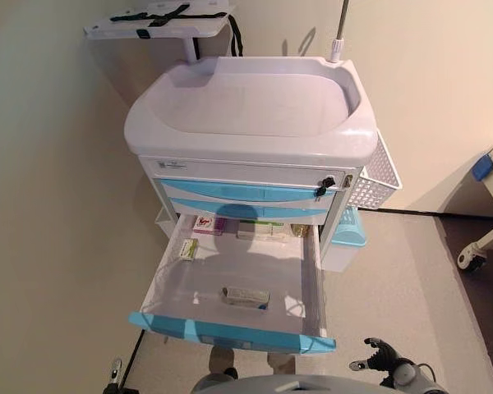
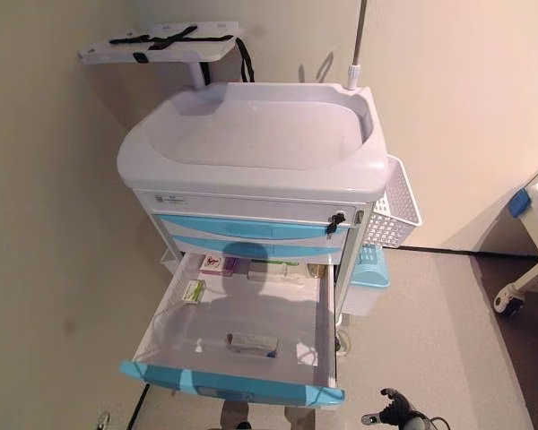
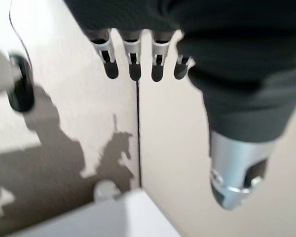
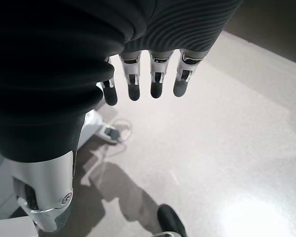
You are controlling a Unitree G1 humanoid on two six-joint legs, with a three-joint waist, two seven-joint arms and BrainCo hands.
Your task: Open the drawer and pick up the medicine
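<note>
Drawer (image 1: pixel 230 332) is standing fully open (first step done); medicine box (image 1: pixel 246 296) is lying inside, well ahead of both hands. Left hand (image 3: pixel 133 54) and right hand (image 4: pixel 153 74) are hanging with fingers straight, holding nothing; pickup is remaining.

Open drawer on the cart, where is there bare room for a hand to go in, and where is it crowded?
The open drawer is bare across its middle, between the grey box near the blue front and the boxes along the back. The back row is crowded, and a small green box sits by the left wall. Both hands hang open, over the floor.
</note>
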